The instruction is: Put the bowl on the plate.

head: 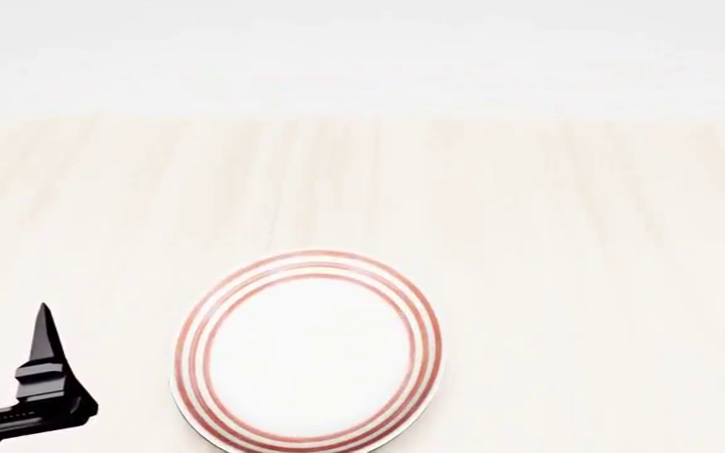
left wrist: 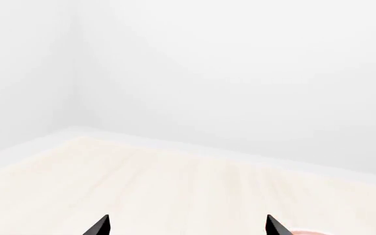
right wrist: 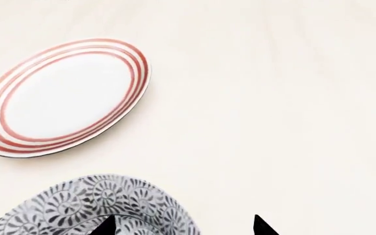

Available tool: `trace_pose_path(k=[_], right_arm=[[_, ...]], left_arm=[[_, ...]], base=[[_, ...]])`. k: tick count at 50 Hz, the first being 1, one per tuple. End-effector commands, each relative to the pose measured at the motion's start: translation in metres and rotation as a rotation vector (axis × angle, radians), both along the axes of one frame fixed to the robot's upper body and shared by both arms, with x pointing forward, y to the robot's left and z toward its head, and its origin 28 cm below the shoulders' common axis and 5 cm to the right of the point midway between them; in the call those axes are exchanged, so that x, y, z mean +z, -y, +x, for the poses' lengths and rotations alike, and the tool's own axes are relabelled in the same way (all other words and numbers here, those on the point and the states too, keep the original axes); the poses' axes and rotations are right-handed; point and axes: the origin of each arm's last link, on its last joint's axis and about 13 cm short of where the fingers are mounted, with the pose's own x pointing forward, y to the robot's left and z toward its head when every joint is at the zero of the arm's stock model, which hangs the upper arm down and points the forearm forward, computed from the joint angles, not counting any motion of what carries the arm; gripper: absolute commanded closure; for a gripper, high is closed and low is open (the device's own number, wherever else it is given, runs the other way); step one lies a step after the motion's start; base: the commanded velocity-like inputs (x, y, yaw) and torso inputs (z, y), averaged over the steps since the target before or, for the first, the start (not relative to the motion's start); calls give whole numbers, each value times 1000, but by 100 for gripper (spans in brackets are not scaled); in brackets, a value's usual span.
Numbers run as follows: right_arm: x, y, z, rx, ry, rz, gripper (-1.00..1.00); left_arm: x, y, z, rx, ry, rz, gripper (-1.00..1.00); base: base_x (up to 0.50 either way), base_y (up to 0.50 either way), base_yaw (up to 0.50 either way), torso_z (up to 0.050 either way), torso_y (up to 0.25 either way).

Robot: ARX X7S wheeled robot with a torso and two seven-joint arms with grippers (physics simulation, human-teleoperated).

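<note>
The plate [head: 309, 351], white with three red rings, lies flat on the pale wooden table near the front of the head view; it also shows in the right wrist view as the plate [right wrist: 64, 95]. The bowl [right wrist: 96, 205], covered in grey-blue floral pattern, appears only in the right wrist view, close beside the plate. My right gripper [right wrist: 183, 226] is open, one fingertip over the bowl's inside and the other outside its wall. My left gripper [left wrist: 186, 226] is open and empty, standing left of the plate as the left gripper [head: 42, 373] in the head view.
The pale wooden tabletop [head: 527, 208] stretches back to a white wall. In the left wrist view the table's far edge [left wrist: 175, 147] meets a white room corner.
</note>
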Motion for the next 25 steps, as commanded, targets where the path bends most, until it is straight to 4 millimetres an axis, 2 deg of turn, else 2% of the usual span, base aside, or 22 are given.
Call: trace_pose_path(k=[1,10,18,25], right_arm=[[-7,8,5,-28,22,14,-100],[-14,8,17,17,-19,-1,-100],[-5,5,25,90,-80,-62,-100],[-5,5,25,120,-134,-101,-100]], left_arm=[[-1,0,-1,3,11,9,-100],[-2,0,-2,-1,13,10,-100],[-2,0,-3,-3,13,10,-100],[-2,-1,-4,0,14,7,-100]], base=[[0,0,0,0,0],[0,0,0,0,0],[0,0,0,0,0],[0,0,0,0,0]])
